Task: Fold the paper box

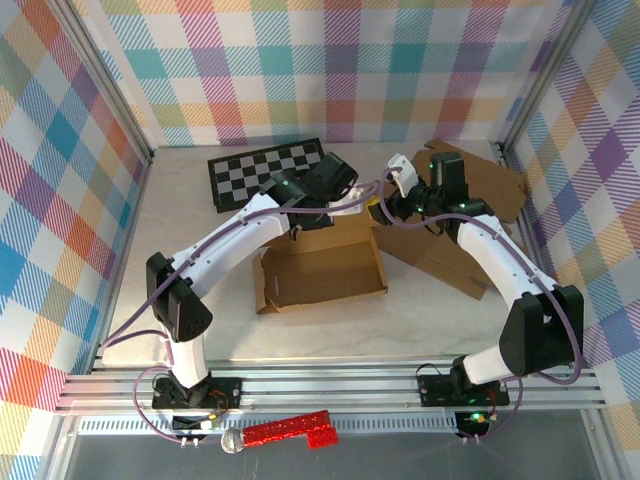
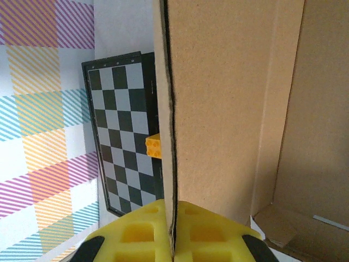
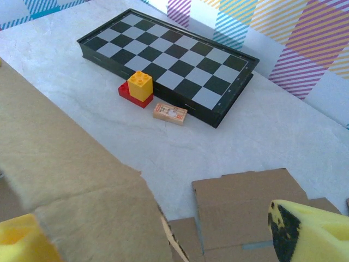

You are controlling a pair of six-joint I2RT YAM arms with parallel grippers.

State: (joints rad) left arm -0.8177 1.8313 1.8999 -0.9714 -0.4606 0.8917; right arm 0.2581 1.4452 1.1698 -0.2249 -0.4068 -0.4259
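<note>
With the paper box at centre frame in the top view and the left gripper clamped on its upright wall, the wide-open right gripper should probably straddle the side flap squarely before creasing it inward.

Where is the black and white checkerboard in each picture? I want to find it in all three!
Top external: the checkerboard lies upper left of the middle, near the far wall.
Left wrist: it is left of centre, running top to bottom.
Right wrist: it stretches across the top, beyond the yellow brick.
Shared landmark: the brown paper box, close to the board in every view.
</note>
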